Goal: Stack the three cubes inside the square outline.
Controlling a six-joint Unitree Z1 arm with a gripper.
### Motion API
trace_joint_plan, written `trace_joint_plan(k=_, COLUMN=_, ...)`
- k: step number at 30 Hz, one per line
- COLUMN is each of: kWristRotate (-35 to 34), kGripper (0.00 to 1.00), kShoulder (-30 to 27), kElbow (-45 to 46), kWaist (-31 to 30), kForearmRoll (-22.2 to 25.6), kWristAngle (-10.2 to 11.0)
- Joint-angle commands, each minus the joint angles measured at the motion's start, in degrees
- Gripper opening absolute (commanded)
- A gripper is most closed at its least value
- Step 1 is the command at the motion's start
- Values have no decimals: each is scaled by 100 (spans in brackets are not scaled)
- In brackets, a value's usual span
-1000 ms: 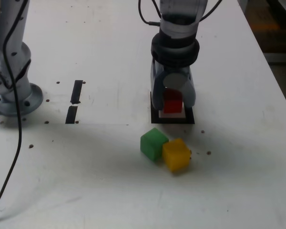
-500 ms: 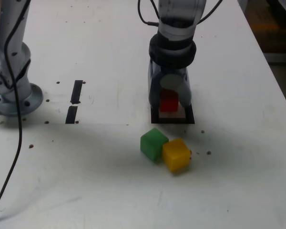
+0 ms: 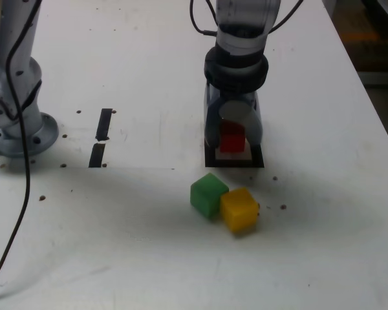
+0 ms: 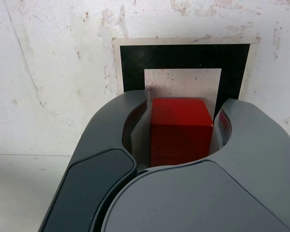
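Your gripper [image 4: 181, 130] is clenched on the red cube [image 4: 180, 129], which sits over the square outline [image 4: 182, 58]; the wrist view shows both jaws pressed against the cube's sides. Only the exterior view shows you the green cube [image 3: 209, 194] and yellow cube [image 3: 239, 208], touching each other on the table [image 3: 149, 245] near the outline's front edge.

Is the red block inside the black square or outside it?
Inside. The red block, squeezed in the shut gripper, sits over the white middle of the black square. Whether it touches the table, cannot tell.
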Motion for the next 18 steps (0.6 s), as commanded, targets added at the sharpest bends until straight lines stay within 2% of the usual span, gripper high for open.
trace_joint_plan(k=1, kWristRotate=6, kGripper=48, kShoulder=2, kElbow=-7, kWaist=12, kForearmRoll=-4, kWristAngle=-15)
trace_joint_plan(k=8, kWristRotate=35, kGripper=65, kShoulder=13, kElbow=8, kWaist=12, kForearmRoll=-13, kWristAngle=-27)
trace_joint_plan(k=18, kWristRotate=93, kGripper=78, kShoulder=-20, kElbow=21, kWaist=12, kForearmRoll=-6, kWristAngle=-15)
